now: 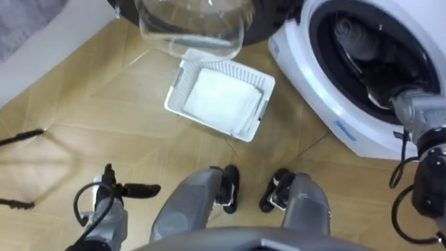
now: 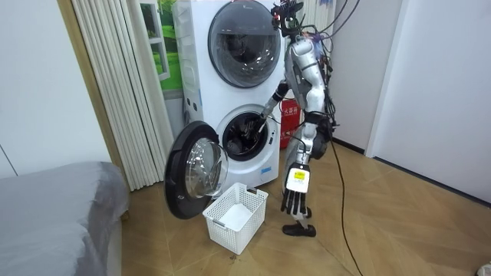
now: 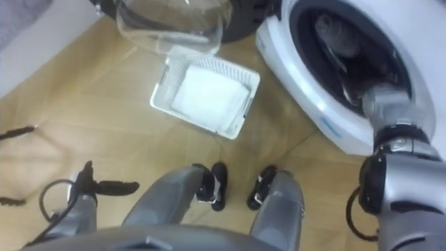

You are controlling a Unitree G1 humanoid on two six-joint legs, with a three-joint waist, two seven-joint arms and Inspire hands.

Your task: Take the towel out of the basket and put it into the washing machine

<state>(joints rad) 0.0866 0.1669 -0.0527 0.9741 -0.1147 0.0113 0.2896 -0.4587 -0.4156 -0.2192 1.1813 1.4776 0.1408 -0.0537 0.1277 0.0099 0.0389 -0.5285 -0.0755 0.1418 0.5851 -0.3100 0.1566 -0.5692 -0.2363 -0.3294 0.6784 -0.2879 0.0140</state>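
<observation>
I stand on the wooden floor in front of the lower washing machine, whose round door is swung open to my left. A dark grey bundle of cloth, apparently the towel, lies inside the drum. My right forearm reaches through the drum's opening, and the hand beyond it is hidden in the dark inside. My left hand hangs at my side with straight fingers and holds nothing; the room view has the left hand low beside my leg.
A white plastic laundry basket stands on the floor just under the open door, with nothing in it. A second machine is stacked above. A grey bed and a curtain lie further left; a red extinguisher stands behind me.
</observation>
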